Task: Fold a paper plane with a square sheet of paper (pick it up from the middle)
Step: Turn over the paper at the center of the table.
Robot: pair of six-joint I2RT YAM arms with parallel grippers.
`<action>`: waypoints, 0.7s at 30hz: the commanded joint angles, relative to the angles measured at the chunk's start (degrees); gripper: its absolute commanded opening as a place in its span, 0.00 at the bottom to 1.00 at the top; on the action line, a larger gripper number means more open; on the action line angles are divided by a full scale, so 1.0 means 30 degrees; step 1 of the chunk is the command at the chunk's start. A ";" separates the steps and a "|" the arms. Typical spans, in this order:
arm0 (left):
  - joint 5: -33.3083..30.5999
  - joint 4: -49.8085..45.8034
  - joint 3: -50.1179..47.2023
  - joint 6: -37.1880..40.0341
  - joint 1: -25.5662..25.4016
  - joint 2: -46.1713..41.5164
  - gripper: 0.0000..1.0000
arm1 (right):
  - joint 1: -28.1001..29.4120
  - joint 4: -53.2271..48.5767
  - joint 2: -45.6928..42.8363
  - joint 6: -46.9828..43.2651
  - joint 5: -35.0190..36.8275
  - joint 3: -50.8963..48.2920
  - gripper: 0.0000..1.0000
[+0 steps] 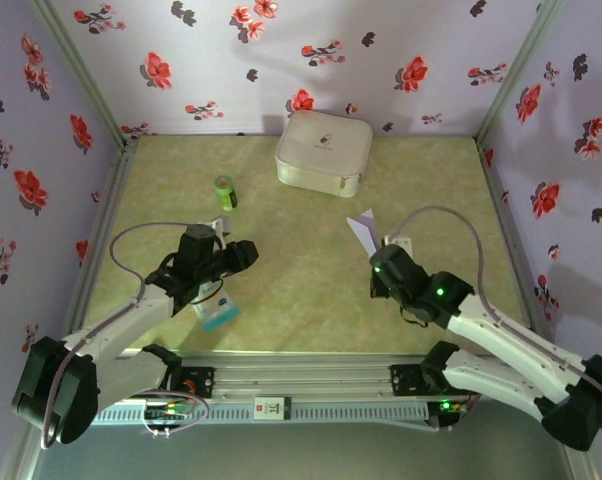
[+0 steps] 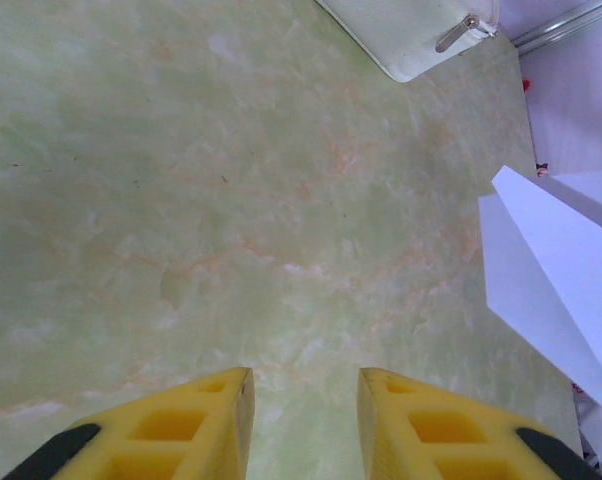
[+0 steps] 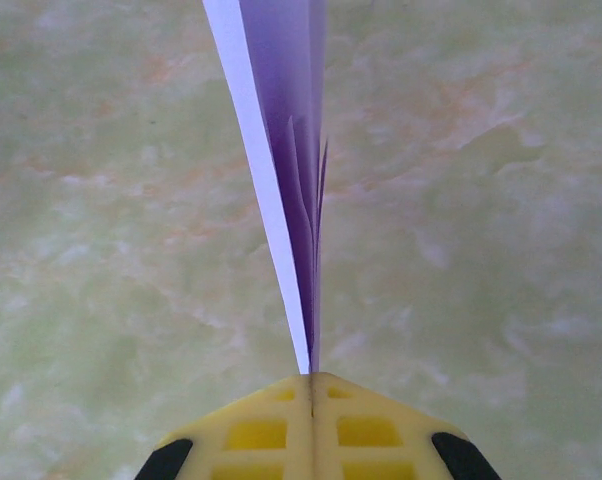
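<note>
Got the plane (image 3: pixel 281 150) pinched tight in the right end effector (image 3: pixel 311 375), sticking out edge-on just right of the tabletop's (image 1: pixel 301 290) middle. Got the left end effector (image 2: pixel 303 400) parted with nothing between, off to the left. Looks featherlight and floppy, probably creases or slips easily. Best to grip along the stacked centre fold, not the thin wings.

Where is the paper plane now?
The paper plane is right of centre in the top view, pinched by the right gripper, in front of the white case.
</note>
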 commanded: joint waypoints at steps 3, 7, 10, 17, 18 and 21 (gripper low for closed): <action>0.0209 -0.0012 0.0358 -0.0192 0.0147 0.0016 0.34 | 0.1027 -0.3531 0.3069 -0.0795 0.5126 0.2166 0.00; 0.0146 -0.0217 0.0439 -0.0169 0.0149 -0.0042 0.36 | 0.2322 -0.4132 0.5619 -0.1001 0.6954 0.3417 0.00; 0.0067 -0.0275 0.0431 -0.0189 0.0148 -0.0073 0.38 | 0.3223 -0.4338 0.7534 -0.1472 0.7537 0.4135 0.00; -0.0602 -0.0455 0.0314 -0.0466 0.0206 -0.0158 0.40 | 0.5843 -0.3546 1.1447 -0.2918 0.7506 0.5037 0.00; -0.0682 -0.0484 0.0294 -0.0515 0.0223 -0.0195 0.40 | 0.6272 -0.3209 1.1884 -0.3129 0.7326 0.5019 0.00; -0.0870 -0.0572 0.0223 -0.0588 0.0267 -0.0241 0.41 | 0.7368 -0.1896 1.2737 -0.3757 0.6578 0.4941 0.00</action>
